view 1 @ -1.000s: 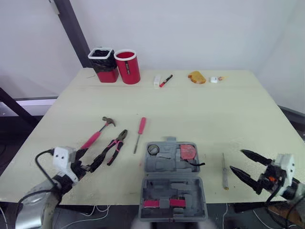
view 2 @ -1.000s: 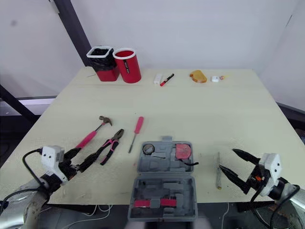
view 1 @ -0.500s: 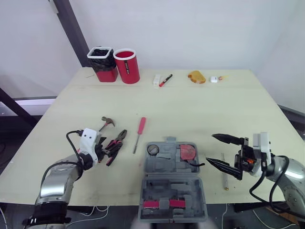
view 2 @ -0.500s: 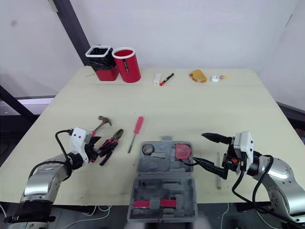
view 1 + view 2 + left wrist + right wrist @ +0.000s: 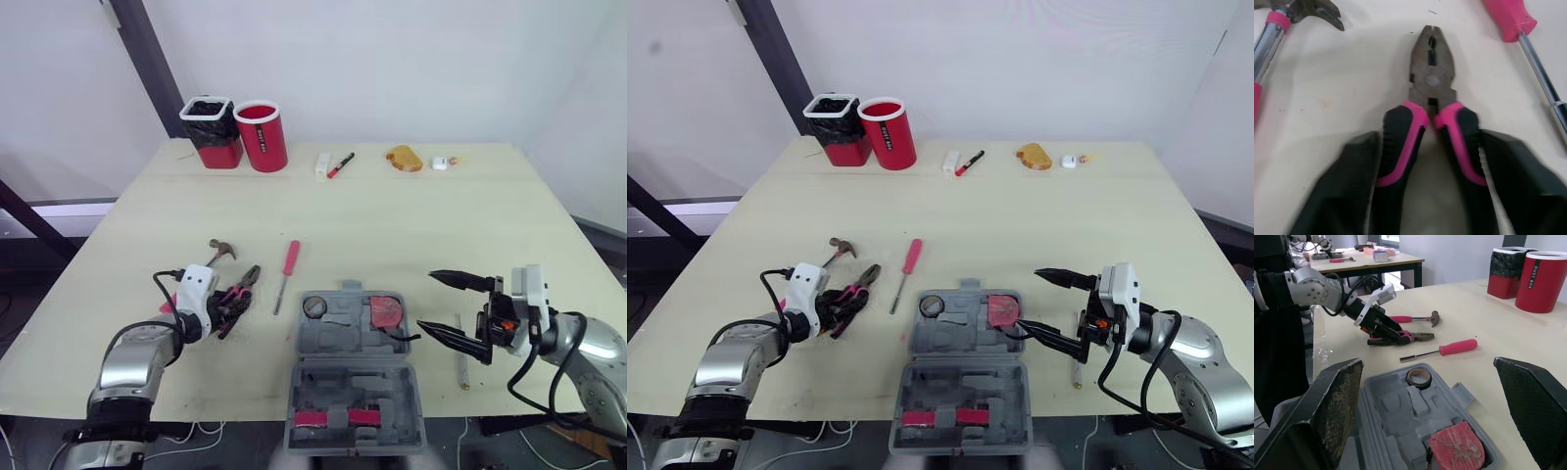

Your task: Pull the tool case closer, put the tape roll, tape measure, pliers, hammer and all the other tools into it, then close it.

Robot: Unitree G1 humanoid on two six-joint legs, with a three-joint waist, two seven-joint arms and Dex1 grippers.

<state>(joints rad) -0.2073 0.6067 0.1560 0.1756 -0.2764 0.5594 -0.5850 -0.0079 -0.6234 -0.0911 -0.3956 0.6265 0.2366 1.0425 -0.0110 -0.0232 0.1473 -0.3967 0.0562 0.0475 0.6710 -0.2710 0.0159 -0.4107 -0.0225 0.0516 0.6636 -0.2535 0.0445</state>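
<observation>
L gripper sat left of the tool case, fingers pressed against both pink-black handles of the pliers, which lay flat on the table. Farther left of case lay the hammer; the screwdriver lay betw. pliers & case. R gripper hung just right of case, jaws spread wide, holding nothing. Case lay open w/ tape roll & red tape measure in its far half. A thin metal shaft lay right of case.
</observation>
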